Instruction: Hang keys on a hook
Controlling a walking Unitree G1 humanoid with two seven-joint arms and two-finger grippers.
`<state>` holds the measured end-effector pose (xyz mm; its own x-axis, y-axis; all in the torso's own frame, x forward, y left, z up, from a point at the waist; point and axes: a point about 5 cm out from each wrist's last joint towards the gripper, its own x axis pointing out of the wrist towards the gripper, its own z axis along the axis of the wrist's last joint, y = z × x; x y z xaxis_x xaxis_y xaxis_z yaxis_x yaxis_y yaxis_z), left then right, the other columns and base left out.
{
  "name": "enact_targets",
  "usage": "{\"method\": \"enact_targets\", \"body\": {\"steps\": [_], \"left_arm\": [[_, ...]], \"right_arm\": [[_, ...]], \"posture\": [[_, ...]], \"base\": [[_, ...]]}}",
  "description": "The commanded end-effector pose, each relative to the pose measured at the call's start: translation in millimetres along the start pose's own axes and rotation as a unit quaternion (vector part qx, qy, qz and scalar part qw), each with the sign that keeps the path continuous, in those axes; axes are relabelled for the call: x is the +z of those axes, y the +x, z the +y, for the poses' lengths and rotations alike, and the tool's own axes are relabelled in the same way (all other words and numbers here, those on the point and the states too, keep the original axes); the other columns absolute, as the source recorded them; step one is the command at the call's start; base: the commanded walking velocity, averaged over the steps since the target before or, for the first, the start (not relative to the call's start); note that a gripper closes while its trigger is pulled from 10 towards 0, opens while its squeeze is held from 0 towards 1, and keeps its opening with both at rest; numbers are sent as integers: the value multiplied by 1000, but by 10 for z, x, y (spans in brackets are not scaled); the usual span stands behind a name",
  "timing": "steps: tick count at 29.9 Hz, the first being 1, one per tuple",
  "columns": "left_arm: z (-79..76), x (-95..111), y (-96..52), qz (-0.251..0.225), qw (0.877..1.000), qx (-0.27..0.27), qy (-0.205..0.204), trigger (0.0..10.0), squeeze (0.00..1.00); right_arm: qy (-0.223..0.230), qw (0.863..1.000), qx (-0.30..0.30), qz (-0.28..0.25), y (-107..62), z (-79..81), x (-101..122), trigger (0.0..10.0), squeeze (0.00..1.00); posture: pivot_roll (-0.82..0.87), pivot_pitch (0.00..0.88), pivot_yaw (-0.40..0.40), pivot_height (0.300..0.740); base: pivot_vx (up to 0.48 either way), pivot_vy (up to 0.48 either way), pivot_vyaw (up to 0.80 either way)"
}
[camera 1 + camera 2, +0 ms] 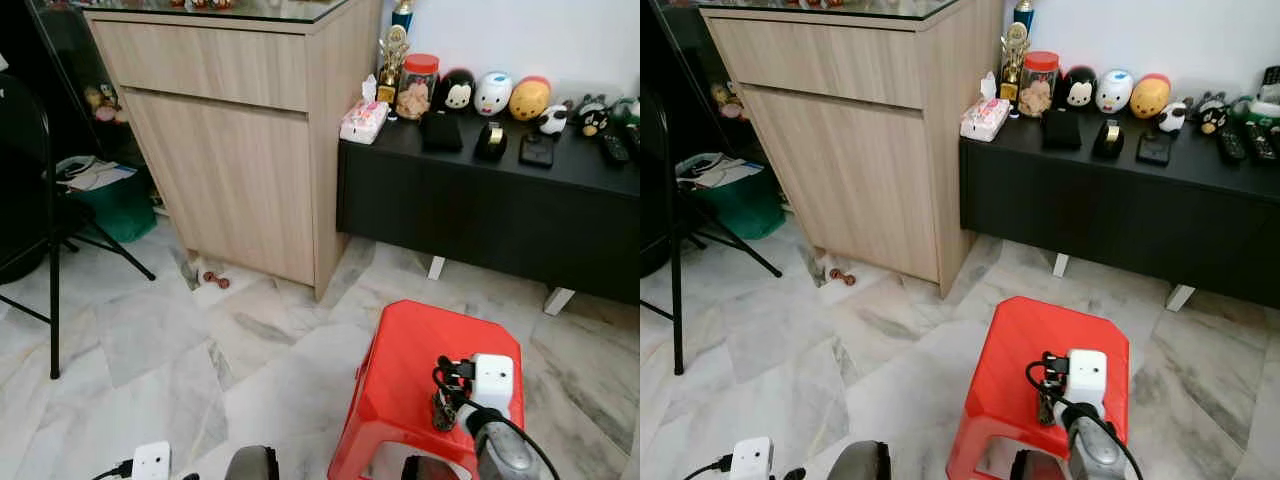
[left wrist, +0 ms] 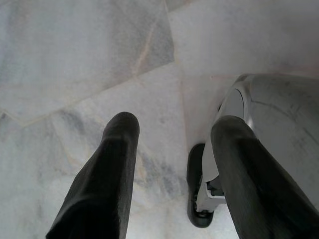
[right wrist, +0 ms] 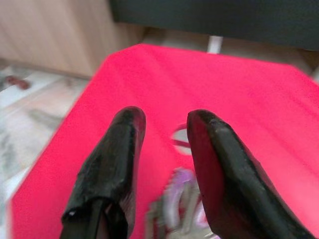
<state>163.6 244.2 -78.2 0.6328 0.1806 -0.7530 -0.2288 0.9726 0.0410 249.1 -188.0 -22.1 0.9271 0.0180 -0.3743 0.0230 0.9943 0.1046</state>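
Right pincer [image 3: 164,124], fingers spread, hangs over the keys [image 3: 179,209] on the red stool [image 1: 400,370]; prob. light, loose, jangly, so pinch the ring.

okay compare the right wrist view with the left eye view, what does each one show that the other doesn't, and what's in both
Right wrist view alone: the slot in the seat. Left eye view alone: the toy figures on the black bench, the green bin, and the right arm's wrist camera. Both: the right pincer, the keys, the wooden cabinet, the black bench, the red stool and the marble floor.
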Motion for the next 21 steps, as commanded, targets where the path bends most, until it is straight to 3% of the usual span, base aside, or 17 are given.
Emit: {"method": "enact_targets", "body": {"steps": [1, 14, 21], "left_arm": [[3, -26, -6, 5, 1000, 2, -6, 10000, 0], [-255, -114, -13, 6, 1000, -13, -6, 10000, 0], [-199, -90, -9, 4, 1000, -10, -4, 10000, 0]], "right_arm": [[0, 1000, -5, 3, 3, -18, -1, 10000, 0], [-15, 999, -19, 47, -34, -60, -125, 10000, 0], [-18, 998, -38, 55, -31, -91, -132, 10000, 0]], "posture": [[98, 0, -3, 602], [97, 0, -3, 602], [100, 0, -4, 602]], "base": [[0, 251, 0], [0, 251, 0], [0, 0, 0]]}}
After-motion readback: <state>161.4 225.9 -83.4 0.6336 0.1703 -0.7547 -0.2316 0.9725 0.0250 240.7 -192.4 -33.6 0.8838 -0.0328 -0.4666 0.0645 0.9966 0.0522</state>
